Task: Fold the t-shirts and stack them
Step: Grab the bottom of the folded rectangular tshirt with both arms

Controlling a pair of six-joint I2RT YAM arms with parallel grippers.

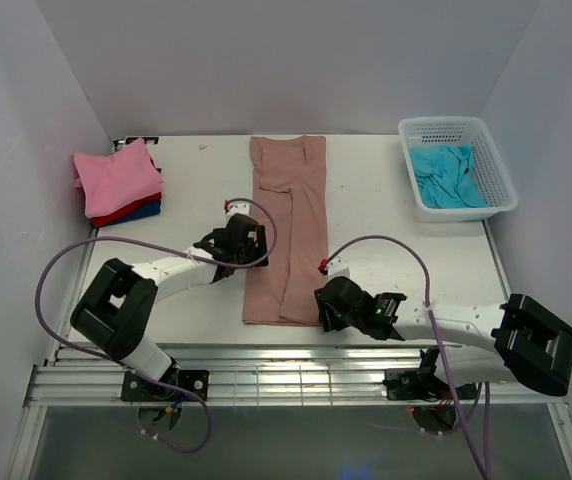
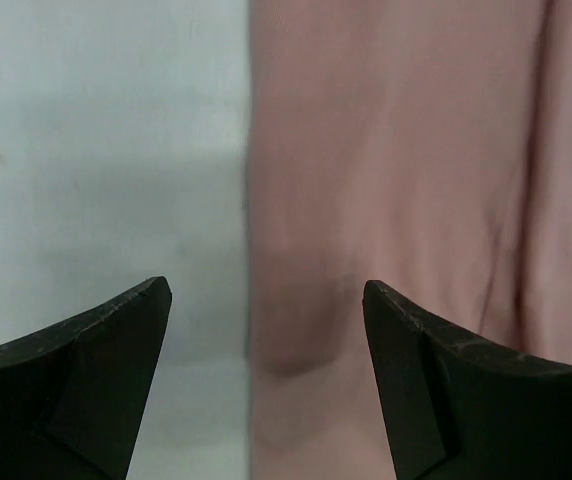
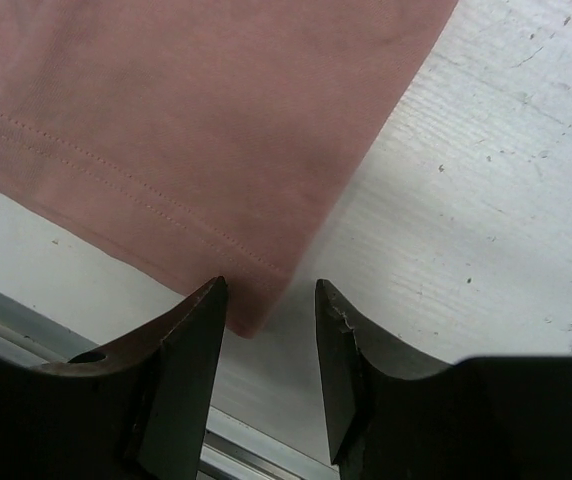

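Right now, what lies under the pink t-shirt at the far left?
A red t-shirt, then a dark blue one at the bottom. Only their edges show; the rest is covered by the pink t-shirt.

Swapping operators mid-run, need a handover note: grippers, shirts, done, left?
Left gripper: open, empty, over the left edge of the rose-brown shirt, about midway along it.
Right gripper: open, empty, at that shirt's near right corner.
Rose-brown shirt: long folded strip, centre of the table.
Pink shirt, red shirt, dark blue shirt: folded, stacked far left.
Turquoise shirt: crumpled in the basket, far right.
Done: three stacked; lengthwise folds on the strip.
Left: fold strip crosswise, stack it; then the turquoise one.
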